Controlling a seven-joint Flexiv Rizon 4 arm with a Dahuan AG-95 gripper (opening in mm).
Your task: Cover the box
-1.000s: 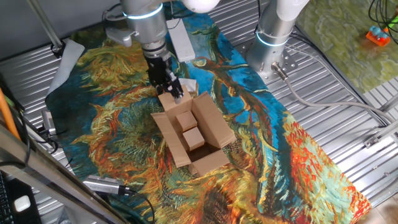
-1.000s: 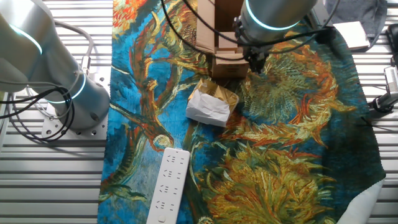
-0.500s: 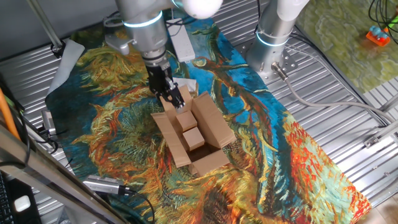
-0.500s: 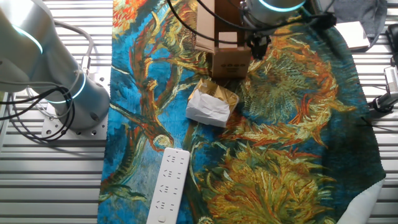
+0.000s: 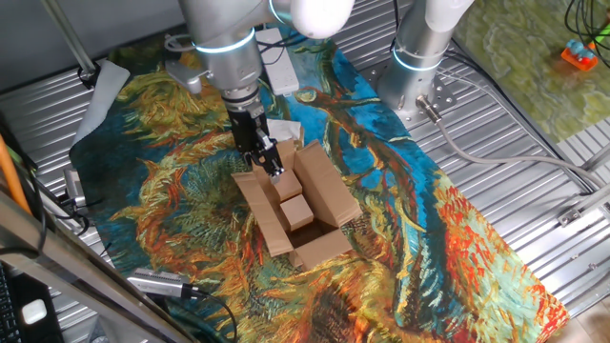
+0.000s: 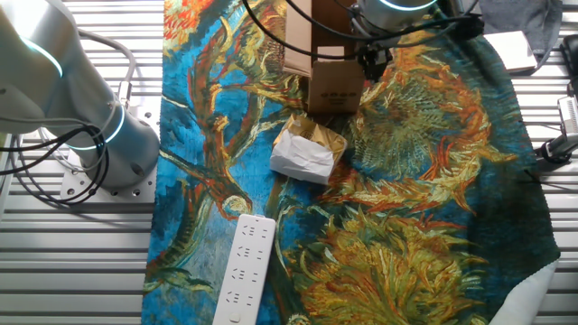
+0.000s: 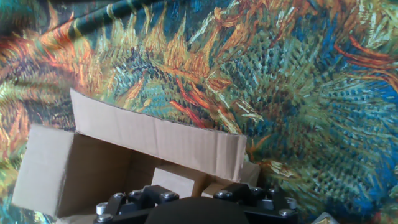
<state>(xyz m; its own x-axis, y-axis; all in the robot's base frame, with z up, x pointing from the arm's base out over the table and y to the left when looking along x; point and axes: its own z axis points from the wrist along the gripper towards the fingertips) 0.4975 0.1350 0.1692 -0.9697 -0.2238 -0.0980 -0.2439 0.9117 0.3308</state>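
Observation:
The box [image 5: 297, 205] is a small brown cardboard carton standing open on the painted cloth, its flaps spread outward, with two small cardboard blocks [image 5: 294, 210] inside. My gripper [image 5: 272, 164] is at the box's far end, its tip against the end flap [image 5: 285, 152], and the dark fingers are open. From the other side that flap [image 6: 332, 88] stands tilted up, its printed face showing, with the gripper [image 6: 370, 63] beside it. In the hand view I look down over one long flap [image 7: 155, 138] into the box [image 7: 93, 168]; my fingertips are hidden.
A crumpled white-and-tan paper packet [image 6: 305, 153] lies just beyond the raised flap. A white power strip [image 6: 244, 266] lies further out. A second robot's base [image 6: 81, 108] stands off the cloth's side. A silver tool [image 5: 162, 283] lies near the cloth's front-left edge.
My gripper has moved toward the box along its far end. The end flap has risen from lying nearly flat to standing tilted up.

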